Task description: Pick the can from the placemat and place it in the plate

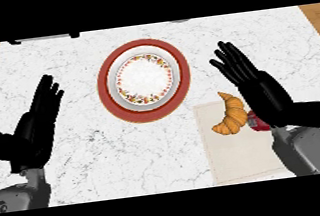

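Small red can (255,121) is showing only as a sliver, mostly hidden behind the black right hand (261,90); its shape and label are too covered to tell. It is sitting on the pale beige rectangular cloth placemat (233,161), just beside a golden-brown curved croissant (229,115). Right hand is hovering with straight, spread fingers, grasping nothing. Black left hand (28,131) is resting flat-fingered at the view's left, also released. Round white plate with a floral band and wide glossy red rim (143,76) is lying well apart from the can. White grey-veined marble counter (87,154) is lying beneath everything.
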`<state>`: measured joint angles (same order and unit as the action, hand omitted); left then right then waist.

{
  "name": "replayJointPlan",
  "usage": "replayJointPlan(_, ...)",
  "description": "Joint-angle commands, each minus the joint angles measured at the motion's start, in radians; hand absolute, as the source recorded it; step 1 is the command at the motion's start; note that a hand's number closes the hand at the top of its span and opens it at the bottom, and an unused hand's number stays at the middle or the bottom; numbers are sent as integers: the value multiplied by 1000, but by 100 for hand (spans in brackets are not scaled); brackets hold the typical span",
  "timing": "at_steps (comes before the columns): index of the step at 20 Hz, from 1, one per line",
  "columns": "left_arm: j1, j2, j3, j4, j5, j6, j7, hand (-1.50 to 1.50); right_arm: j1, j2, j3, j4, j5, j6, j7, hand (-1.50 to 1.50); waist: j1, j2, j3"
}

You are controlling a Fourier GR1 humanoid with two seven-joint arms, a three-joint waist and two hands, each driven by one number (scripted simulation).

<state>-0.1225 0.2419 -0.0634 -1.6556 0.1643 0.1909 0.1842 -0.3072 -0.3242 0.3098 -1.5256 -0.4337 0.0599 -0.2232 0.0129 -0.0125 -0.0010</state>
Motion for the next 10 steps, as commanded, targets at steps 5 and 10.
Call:
replayJointPlan(5, 121, 36, 7, 140, -85, -104, -240, 0, 21, -6, -26, -103, -103, 109, 146, 150, -12, 13, 0)
replayJointPlan(10, 147, 60, 26, 169, -37, -148, -224, 0, 182, 37, -114, -75, 166, -191, -137, -150, -33, 13, 2)
